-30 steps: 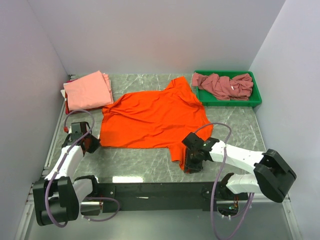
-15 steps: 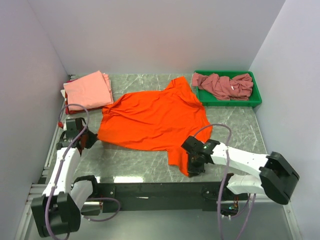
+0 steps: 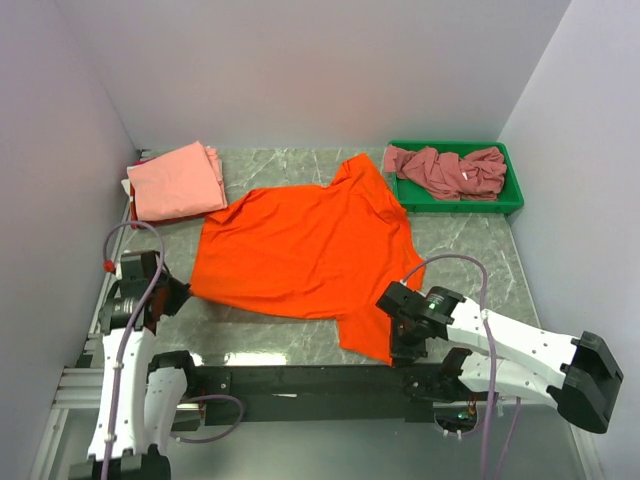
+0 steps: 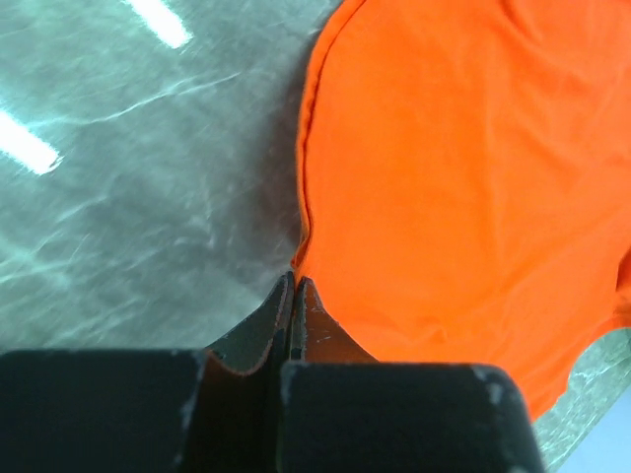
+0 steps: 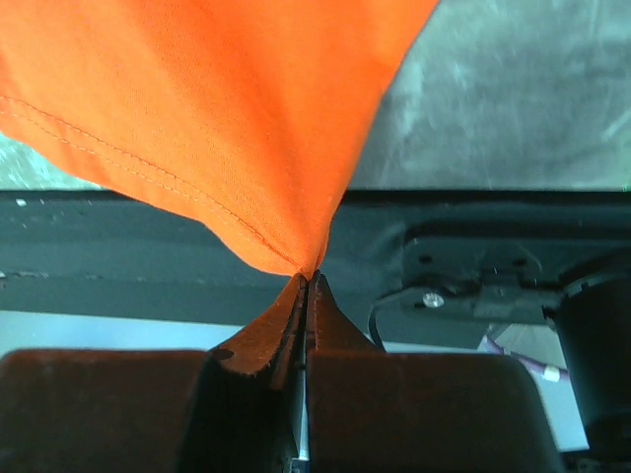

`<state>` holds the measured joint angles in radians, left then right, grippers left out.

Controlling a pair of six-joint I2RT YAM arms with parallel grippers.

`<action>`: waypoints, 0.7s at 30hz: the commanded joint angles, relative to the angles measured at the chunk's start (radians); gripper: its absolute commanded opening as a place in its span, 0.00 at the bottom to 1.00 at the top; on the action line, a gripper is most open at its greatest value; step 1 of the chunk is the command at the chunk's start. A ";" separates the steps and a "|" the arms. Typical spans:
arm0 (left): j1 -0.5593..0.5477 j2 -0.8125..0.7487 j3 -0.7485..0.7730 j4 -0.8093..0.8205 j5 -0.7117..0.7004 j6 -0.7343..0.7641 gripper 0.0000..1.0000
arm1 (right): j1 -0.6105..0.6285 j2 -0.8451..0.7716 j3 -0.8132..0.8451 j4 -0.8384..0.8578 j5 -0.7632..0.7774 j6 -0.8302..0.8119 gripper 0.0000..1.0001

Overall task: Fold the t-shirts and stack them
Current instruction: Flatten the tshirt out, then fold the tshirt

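Note:
The bright orange t-shirt [image 3: 305,245] lies spread flat on the table, collar end toward the right. My left gripper [image 3: 178,293] is shut on its near-left hem corner; in the left wrist view the cloth [image 4: 463,187] runs from the closed tips [image 4: 295,281]. My right gripper [image 3: 397,350] is shut on the near sleeve's end at the table's front edge; in the right wrist view the cloth [image 5: 217,108] hangs from the closed tips [image 5: 307,277]. A folded salmon-pink t-shirt [image 3: 175,180] lies at the back left. Crumpled rose-mauve t-shirts [image 3: 445,170] fill the bin.
The green plastic bin [image 3: 512,200] stands at the back right. Something red [image 3: 134,214] shows under the folded pink shirt. The marble table top [image 3: 470,250] meets the black front rail [image 3: 300,378]. White walls close in on three sides.
Both grippers have pulled back toward the near edge holding a hem corner and a sleeve end. The orange shirt slid toward me and stretched flatter. The near sleeve now reaches the front rail.

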<state>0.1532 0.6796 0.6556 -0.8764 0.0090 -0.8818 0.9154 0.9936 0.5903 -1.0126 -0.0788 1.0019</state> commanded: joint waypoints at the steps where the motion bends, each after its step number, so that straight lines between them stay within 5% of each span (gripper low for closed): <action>1: 0.003 -0.080 0.071 -0.136 -0.047 -0.003 0.01 | 0.025 -0.045 0.042 -0.095 0.011 0.056 0.00; 10: 0.005 -0.138 0.045 -0.184 0.002 0.040 0.01 | 0.048 -0.070 0.118 -0.147 0.062 0.099 0.00; 21: 0.005 0.118 0.075 0.017 0.074 0.115 0.01 | -0.058 0.120 0.316 -0.089 0.234 -0.012 0.00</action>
<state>0.1532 0.7452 0.6998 -0.9596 0.0536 -0.8108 0.9024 1.0786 0.8410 -1.1355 0.0689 1.0424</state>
